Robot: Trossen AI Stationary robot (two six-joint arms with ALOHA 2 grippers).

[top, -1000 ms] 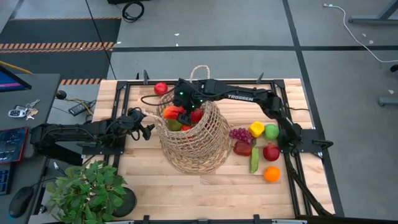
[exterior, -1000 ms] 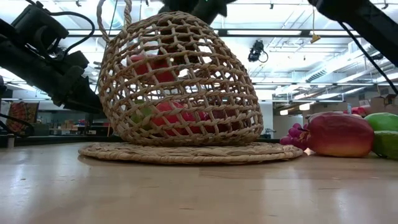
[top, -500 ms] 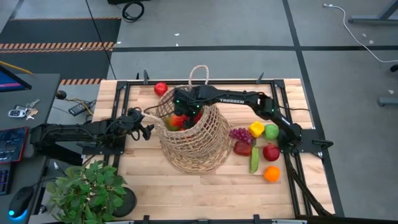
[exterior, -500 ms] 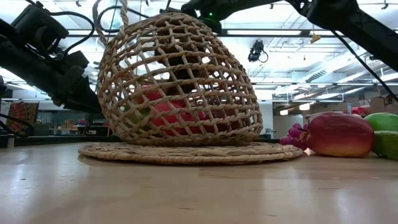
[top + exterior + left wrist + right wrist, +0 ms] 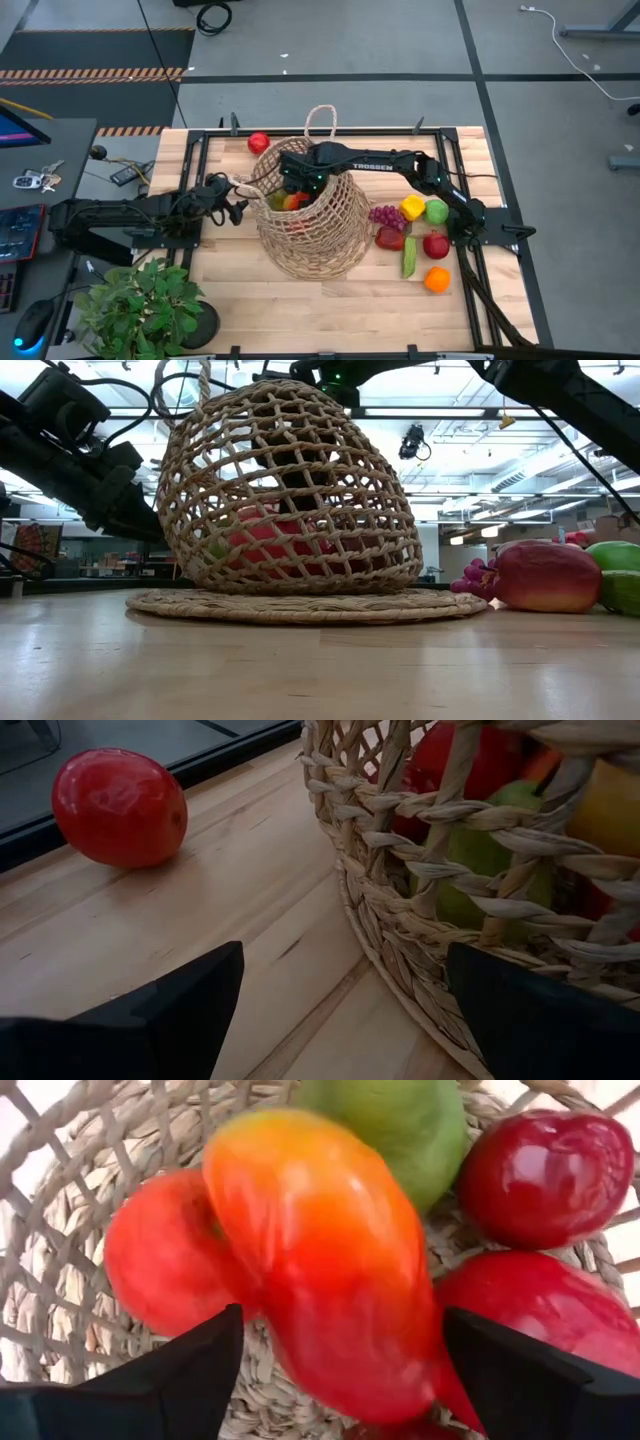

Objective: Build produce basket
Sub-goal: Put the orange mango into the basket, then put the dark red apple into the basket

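Note:
The wicker basket point(image 5: 310, 225) stands mid-table on its wide woven foot point(image 5: 300, 603). My right gripper point(image 5: 338, 1370) reaches down into the basket's mouth point(image 5: 298, 182) and is open. A red-yellow mango point(image 5: 320, 1260) shows blurred below and between its fingers, over red apples and a green piece in the basket. I see no finger touching it. My left gripper point(image 5: 340, 1000) waits open just left of the basket's wall point(image 5: 400, 910), low over the table. A red tomato point(image 5: 259, 142) lies on the table behind the basket.
More produce lies right of the basket: purple grapes point(image 5: 386, 215), a yellow pepper point(image 5: 412, 207), a green apple point(image 5: 437, 211), a red apple point(image 5: 435, 244), a long green piece point(image 5: 409, 257) and an orange point(image 5: 437, 280). A potted plant point(image 5: 140, 305) stands at the near left corner.
My right gripper has gone down from the basket's rim into its mouth and tipped more steeply downward. The red-yellow mango went down with it, from high under the rim to the pile of fruit at the bottom.

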